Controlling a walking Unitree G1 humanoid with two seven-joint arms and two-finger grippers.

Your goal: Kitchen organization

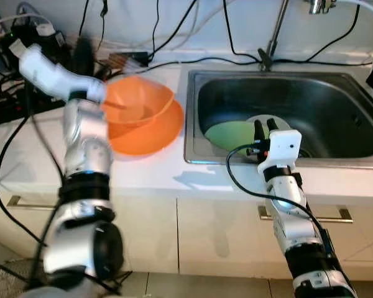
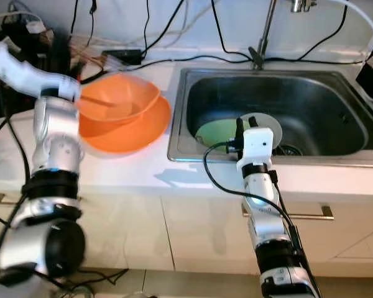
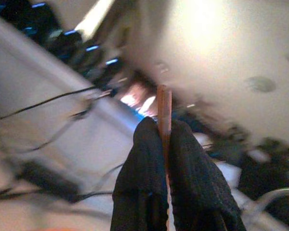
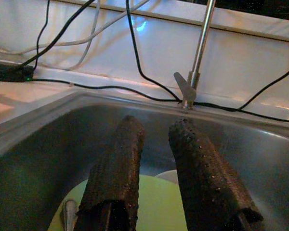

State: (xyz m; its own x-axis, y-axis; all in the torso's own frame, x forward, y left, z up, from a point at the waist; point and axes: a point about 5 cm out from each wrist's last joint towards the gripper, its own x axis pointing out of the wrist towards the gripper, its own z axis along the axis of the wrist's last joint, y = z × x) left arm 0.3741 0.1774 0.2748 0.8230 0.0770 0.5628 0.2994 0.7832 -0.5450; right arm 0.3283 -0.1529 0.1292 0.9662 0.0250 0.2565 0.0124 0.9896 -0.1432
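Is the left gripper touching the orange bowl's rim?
Not touching. In the left wrist view the left gripper's black fingers are pinched on a thin brown stick.

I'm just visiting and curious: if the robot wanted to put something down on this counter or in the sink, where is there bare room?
The white counter is bare along its front edge, between the orange bowls and the sink. The sink's right half looks bare too; a green plate lies at its left, under the right gripper. The back left corner, around the left gripper, is crowded with cables.

Home kitchen, steel sink (image 1: 336, 93), tap (image 4: 197, 57), counter (image 1: 149, 171)
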